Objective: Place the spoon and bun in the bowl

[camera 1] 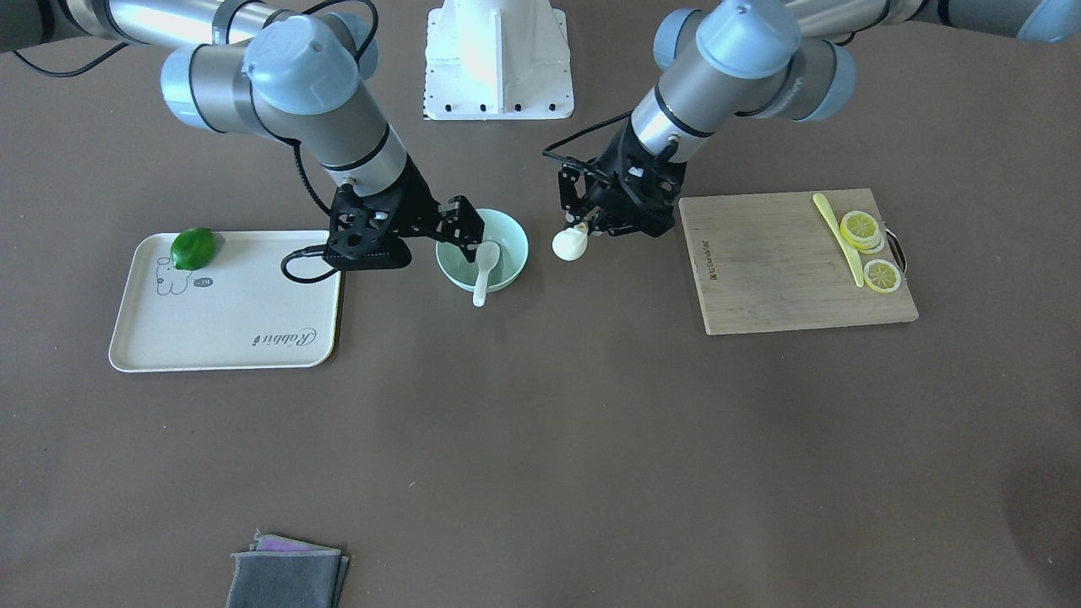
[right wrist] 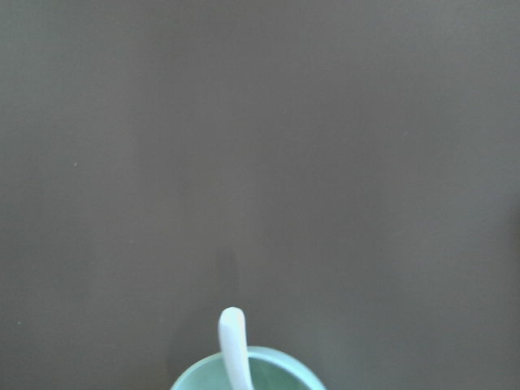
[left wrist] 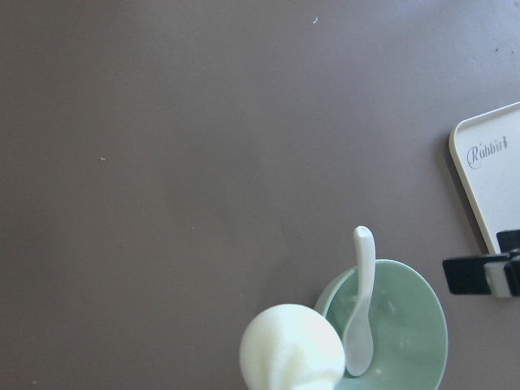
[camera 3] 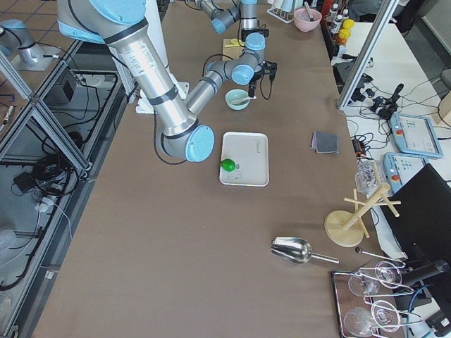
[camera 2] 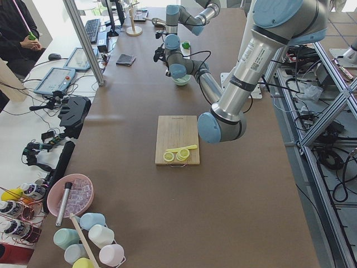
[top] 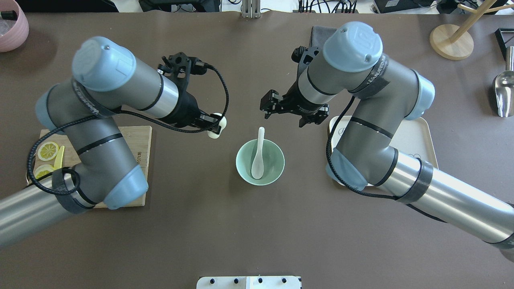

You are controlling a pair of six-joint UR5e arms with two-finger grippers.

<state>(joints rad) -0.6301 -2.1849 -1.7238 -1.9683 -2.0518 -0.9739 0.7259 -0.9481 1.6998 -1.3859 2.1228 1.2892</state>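
Observation:
The pale mint-green bowl stands at the table's middle, also in the front view. The white spoon lies in it, scoop down, handle over the far rim; it also shows in the front view. My left gripper is shut on the white bun and holds it above the table, left of the bowl and apart from it. The left wrist view shows the bun beside the bowl and spoon. My right gripper is open and empty, just beyond the spoon handle.
A wooden cutting board with lemon slices and a yellow knife lies on my left. A cream tray with a green lime lies on my right. A grey cloth lies at the far edge.

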